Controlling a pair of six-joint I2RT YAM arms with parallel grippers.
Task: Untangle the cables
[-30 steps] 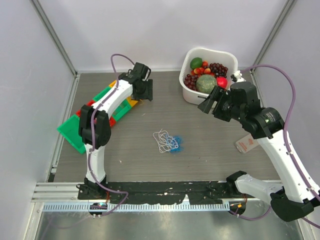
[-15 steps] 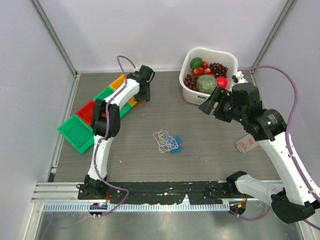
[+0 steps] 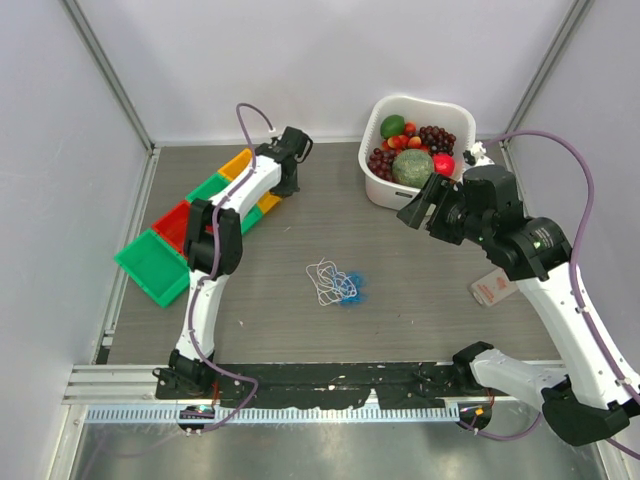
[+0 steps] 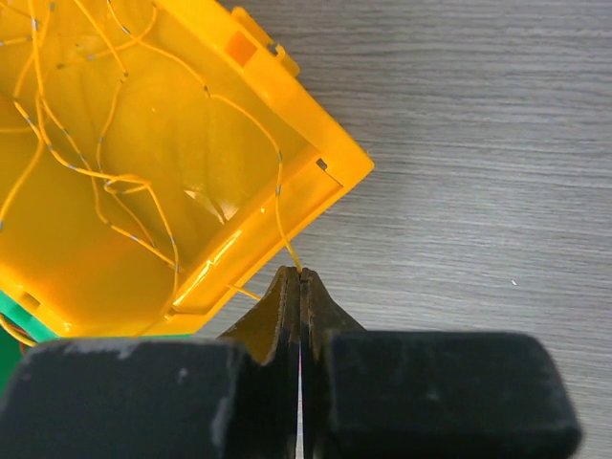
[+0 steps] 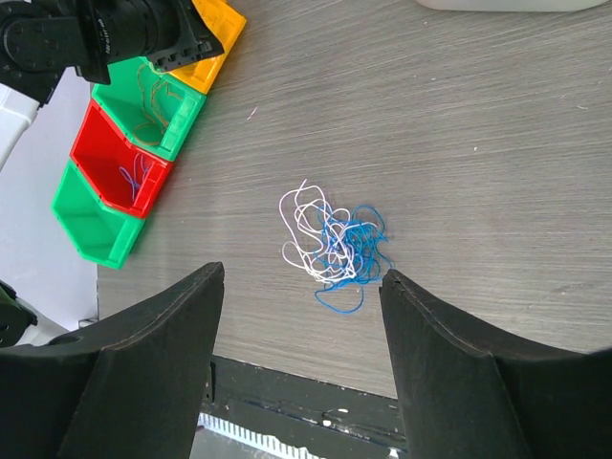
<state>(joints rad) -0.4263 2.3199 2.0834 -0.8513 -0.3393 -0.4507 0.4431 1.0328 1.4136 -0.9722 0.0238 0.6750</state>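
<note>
White-and-blue cables (image 5: 335, 247) lie loosely tangled on the desk (image 5: 497, 143); my left end effector (image 4: 300, 279) pinches a yellow cable (image 4: 278, 196), right end effector (image 5: 298, 277) released.

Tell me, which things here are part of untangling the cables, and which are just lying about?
Part of the job:
white-and-blue cable bunch; yellow cable in the yellow bin; red bin and green bin, each with a cable inside.

Lying about:
white basket of fruit; small card at the right.
</note>
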